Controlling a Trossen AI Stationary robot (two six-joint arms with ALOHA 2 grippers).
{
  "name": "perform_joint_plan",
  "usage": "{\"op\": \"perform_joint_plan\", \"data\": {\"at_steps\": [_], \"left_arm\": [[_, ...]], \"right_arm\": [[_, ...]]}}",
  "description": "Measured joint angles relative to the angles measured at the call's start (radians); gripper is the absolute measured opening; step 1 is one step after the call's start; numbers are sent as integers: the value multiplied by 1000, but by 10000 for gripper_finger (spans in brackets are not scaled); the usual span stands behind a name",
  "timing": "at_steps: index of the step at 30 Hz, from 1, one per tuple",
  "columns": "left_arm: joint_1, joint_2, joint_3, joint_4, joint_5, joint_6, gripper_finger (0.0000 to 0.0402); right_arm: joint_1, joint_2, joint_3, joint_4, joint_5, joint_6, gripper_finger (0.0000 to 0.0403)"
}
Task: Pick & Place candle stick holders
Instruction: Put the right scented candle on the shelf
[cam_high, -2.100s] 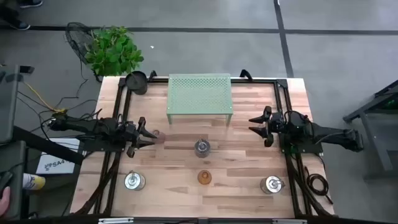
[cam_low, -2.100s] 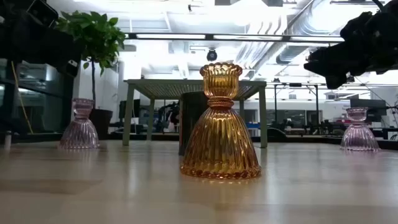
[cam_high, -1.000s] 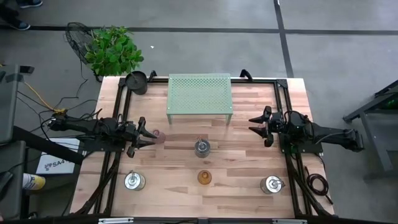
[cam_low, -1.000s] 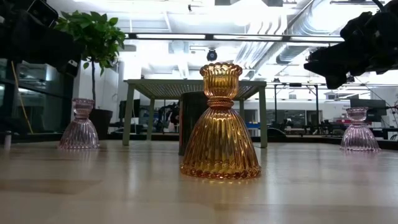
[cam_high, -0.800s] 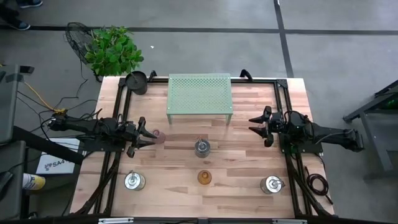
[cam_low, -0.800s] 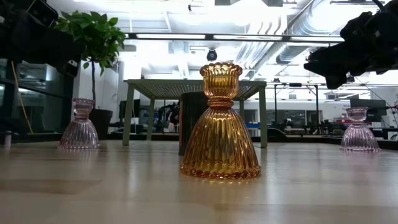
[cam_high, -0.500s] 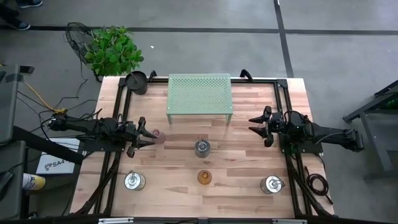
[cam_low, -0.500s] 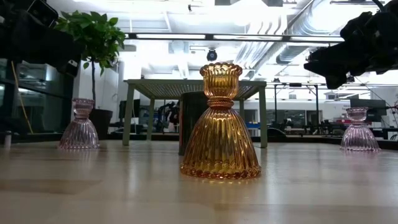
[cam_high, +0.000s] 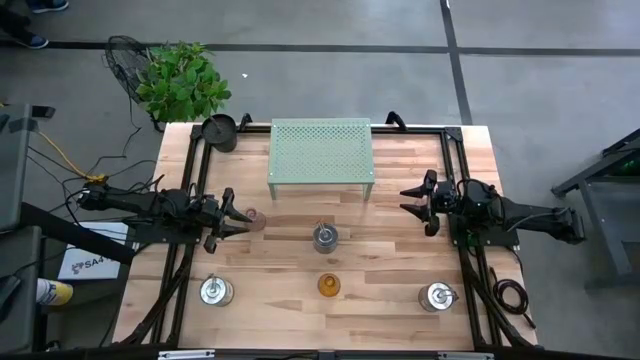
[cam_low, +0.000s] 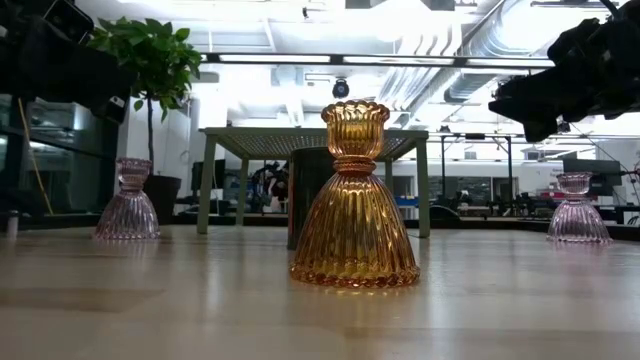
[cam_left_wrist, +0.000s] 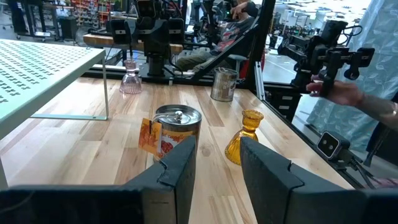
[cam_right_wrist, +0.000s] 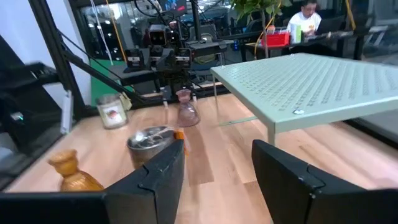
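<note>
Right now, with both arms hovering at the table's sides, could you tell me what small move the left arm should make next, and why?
Probably ease the left gripper down toward the pink glass candle holder. Its fingers stand part open well above that holder, nothing is held, and the right gripper hangs part open above the other pink holder.

Robotics lab: exposed ceiling ducts (cam_low: 470, 60) running overhead, more robot rigs (cam_left_wrist: 329, 56) standing behind wooden table (cam_high: 390, 260).

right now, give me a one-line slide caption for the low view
Amber glass candle holder stands centre on the wooden table, flanked by two pink glass holders, green rack behind.
</note>
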Motion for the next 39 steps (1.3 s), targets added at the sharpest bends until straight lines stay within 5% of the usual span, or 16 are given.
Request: {"op": "perform_joint_plan", "data": {"at_steps": [10,31,39], "left_arm": [[0,0,0,0,0,0,124],[0,0,0,0,0,0,124],[0,0,0,0,0,0,124]], "right_arm": [[0,0,0,0,63,42,183],[0,0,0,188,9,288,183],[1,24,197,-208,34,324,183]]}}
